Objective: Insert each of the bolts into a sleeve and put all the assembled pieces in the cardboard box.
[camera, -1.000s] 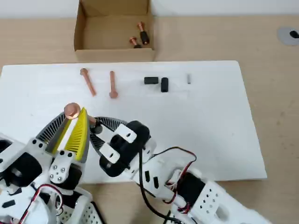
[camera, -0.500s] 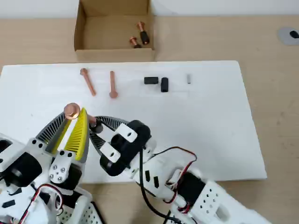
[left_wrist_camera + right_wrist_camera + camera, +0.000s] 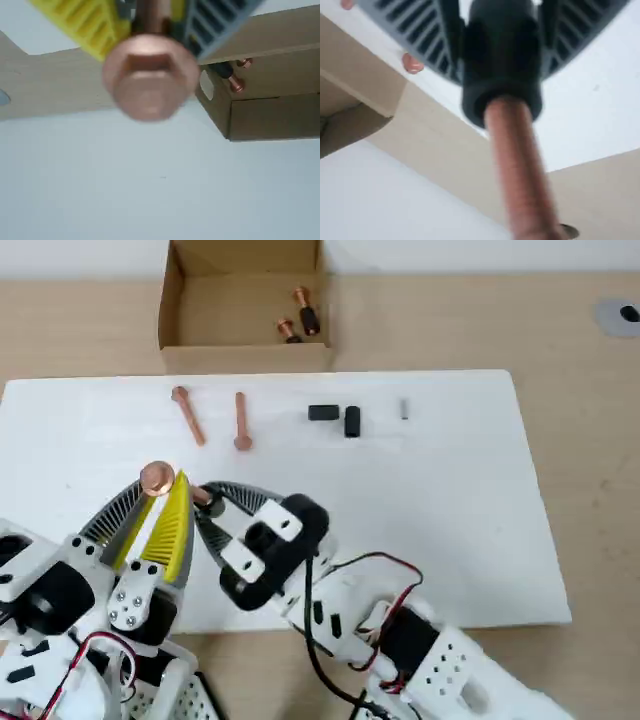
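Note:
My left gripper (image 3: pixel 160 486), with one yellow finger, is shut on a copper bolt (image 3: pixel 156 478) held above the white mat's near-left part. In the left wrist view the bolt's head (image 3: pixel 150 75) faces the camera below the left gripper (image 3: pixel 152 12). My right gripper (image 3: pixel 207 499) is shut on a black sleeve (image 3: pixel 502 55), with the bolt's shaft (image 3: pixel 520 165) sticking out of it. Two loose bolts (image 3: pixel 188 416) (image 3: pixel 241 421) and two black sleeves (image 3: pixel 323 412) (image 3: pixel 352 421) lie on the mat's far side. The cardboard box (image 3: pixel 178 305) holds two assembled pieces (image 3: pixel 308 312) (image 3: pixel 288 330).
The white mat (image 3: pixel 450 520) covers most of the wooden table. A small grey pin (image 3: pixel 404 408) lies right of the sleeves. A grey disc (image 3: pixel 618 315) sits at the table's far right. In the left wrist view the box (image 3: pixel 270 115) stands behind the bolt.
The right arm has shifted slightly to the right and toward the far edge. Both grippers keep their hold on the bolt and the sleeve.

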Controlling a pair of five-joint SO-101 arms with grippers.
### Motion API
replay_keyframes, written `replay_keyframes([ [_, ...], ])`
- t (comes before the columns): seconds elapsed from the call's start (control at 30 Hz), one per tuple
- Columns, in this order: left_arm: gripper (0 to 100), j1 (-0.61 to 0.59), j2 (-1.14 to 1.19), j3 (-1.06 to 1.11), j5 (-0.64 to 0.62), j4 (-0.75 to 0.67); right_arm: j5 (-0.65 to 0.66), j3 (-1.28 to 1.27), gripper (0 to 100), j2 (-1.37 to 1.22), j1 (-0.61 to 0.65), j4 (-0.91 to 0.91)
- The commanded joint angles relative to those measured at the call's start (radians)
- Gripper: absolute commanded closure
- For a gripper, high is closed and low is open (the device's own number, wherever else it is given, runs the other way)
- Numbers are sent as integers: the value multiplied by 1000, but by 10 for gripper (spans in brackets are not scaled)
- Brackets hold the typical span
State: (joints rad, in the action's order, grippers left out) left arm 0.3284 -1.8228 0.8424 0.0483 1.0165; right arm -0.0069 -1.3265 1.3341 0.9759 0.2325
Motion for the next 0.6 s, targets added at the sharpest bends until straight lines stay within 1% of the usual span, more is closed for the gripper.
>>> replay_keyframes([
  [0.0, 994, 8, 5, -31, 6, -5, -5, 4, 989, 19, -25, -37],
  [0.3, 993, 11, 12, -26, 6, -3, -5, 5, 989, 19, -22, -37],
  [0.57, 993, 14, 127, -31, 6, -9, -5, 5, 989, 22, -21, -37],
])
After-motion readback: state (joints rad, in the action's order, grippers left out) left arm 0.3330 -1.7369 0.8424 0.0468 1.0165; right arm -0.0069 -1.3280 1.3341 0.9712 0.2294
